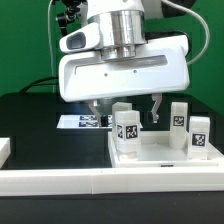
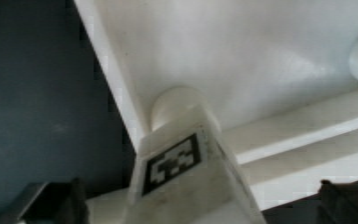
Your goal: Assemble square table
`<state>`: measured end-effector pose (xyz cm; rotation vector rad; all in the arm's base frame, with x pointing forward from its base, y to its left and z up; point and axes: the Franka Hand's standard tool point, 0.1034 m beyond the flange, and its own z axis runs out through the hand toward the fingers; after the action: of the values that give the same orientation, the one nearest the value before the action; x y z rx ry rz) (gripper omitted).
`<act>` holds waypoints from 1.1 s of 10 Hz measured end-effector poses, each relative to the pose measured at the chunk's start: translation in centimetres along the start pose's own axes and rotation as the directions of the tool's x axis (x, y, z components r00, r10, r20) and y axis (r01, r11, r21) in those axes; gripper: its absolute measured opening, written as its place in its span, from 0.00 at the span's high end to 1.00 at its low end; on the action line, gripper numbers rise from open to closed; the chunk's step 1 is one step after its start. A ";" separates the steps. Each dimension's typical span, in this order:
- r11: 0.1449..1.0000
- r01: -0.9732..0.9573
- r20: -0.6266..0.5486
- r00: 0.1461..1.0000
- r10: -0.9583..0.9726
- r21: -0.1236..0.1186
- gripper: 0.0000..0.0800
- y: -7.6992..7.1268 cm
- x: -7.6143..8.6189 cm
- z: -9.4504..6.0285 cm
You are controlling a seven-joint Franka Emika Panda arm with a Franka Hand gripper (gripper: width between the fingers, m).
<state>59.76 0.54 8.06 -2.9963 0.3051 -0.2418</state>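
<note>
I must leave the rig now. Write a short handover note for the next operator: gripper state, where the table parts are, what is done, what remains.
Gripper: open, above the square tabletop, empty, fingers either side of a leg.
Parts: four legs stand on the tabletop: the front one, one behind, two at the exterior view's right. All four legs are visible.
Done: four legs look placed; tightness cannot be judged.
Left: check seating.

White square table (image 1: 160, 158), white legs (image 1: 127, 130) with black-and-white tags (image 2: 172, 162), black table (image 1: 40, 125)
</note>
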 end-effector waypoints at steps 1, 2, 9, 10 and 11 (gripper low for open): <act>0.997 0.074 0.000 0.997 -0.074 -0.005 0.19 0.0 0.0 0.0; 0.991 0.134 0.000 0.991 -0.134 -0.009 0.19 0.1 0.1 0.0; 0.938 0.345 0.003 0.939 -0.345 -0.018 0.36 0.0 0.3 -0.1; 0.938 0.345 0.003 0.939 -0.345 -0.018 0.36 0.0 0.3 -0.1; 0.938 0.345 0.003 0.939 -0.345 -0.018 0.54 0.1 0.3 -0.1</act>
<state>60.01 0.41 8.20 -3.0488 -0.2258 -0.2716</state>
